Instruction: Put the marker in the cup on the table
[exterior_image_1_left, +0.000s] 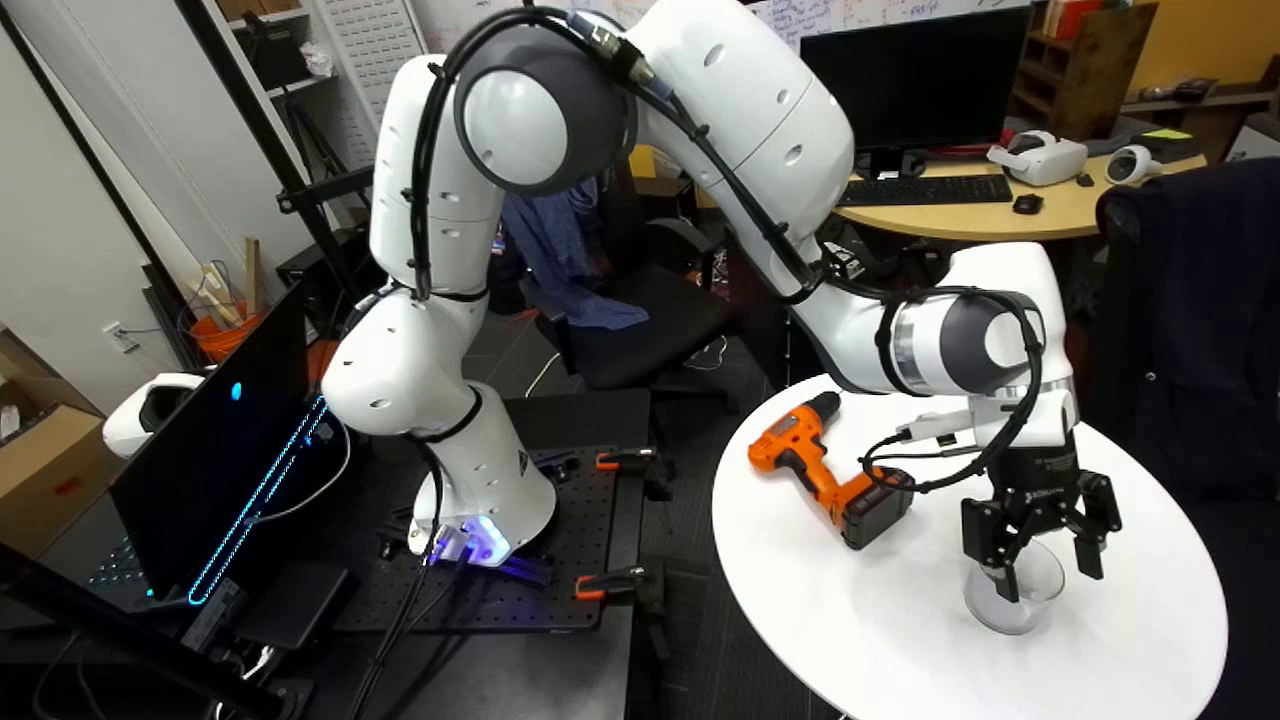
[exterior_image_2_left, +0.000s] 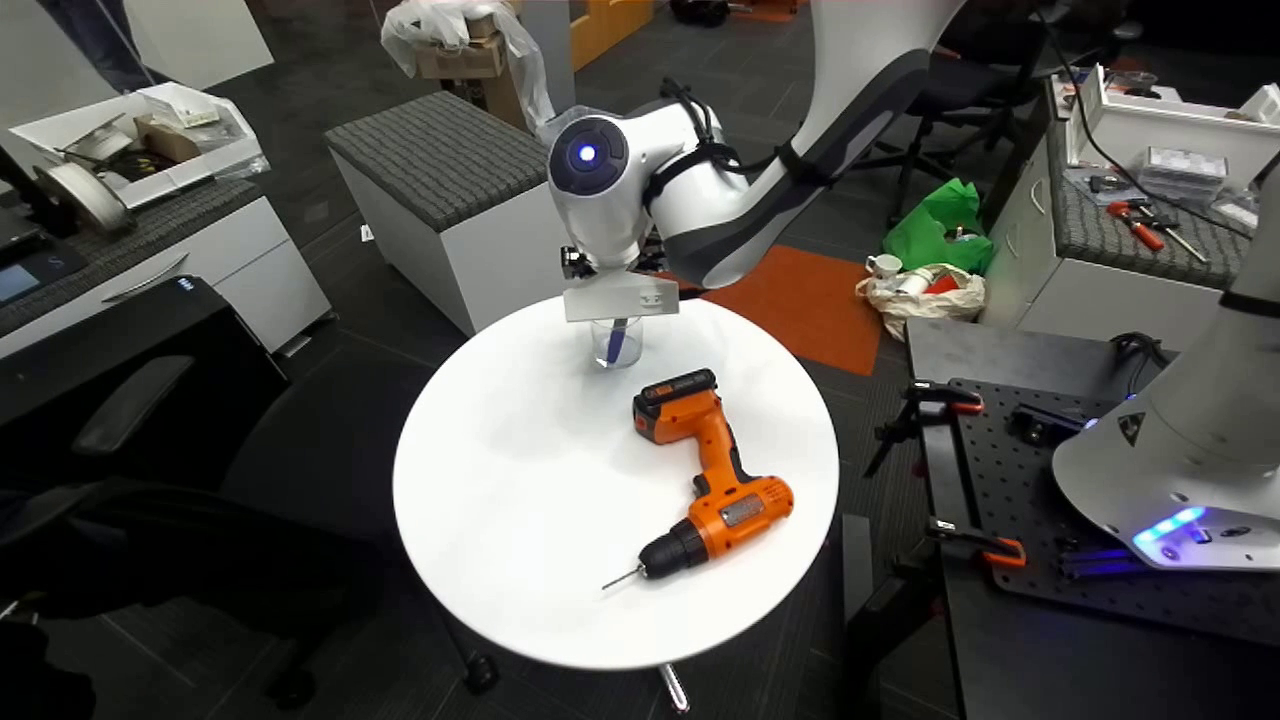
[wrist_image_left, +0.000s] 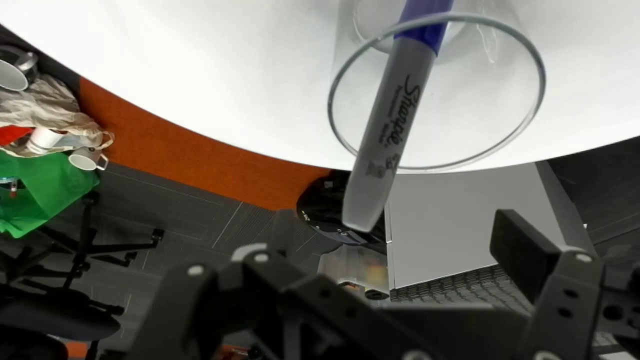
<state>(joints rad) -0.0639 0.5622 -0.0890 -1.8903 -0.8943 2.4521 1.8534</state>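
The clear cup (exterior_image_1_left: 1000, 612) stands upright on the white round table (exterior_image_1_left: 800, 600); it also shows in an exterior view (exterior_image_2_left: 632, 350) and the wrist view (wrist_image_left: 470, 100). The marker (wrist_image_left: 395, 115), grey with a blue cap end, leans inside the cup, cap end down. Its grey end sticks out past the rim. Its blue part (exterior_image_2_left: 616, 346) shows through the cup wall in an exterior view. My gripper (exterior_image_1_left: 1048, 575) is open just above the cup. In the wrist view its fingers (wrist_image_left: 402, 240) are wide apart with nothing held, and the marker's grey end is apart from them.
An orange-and-black drill (exterior_image_1_left: 815, 460) lies on the table near the cup; it shows in both exterior views (exterior_image_2_left: 715, 465). The table's edge (exterior_image_2_left: 425, 420) is near the cup's far side. A grey-topped cabinet (exterior_image_2_left: 440, 150) stands beyond that edge.
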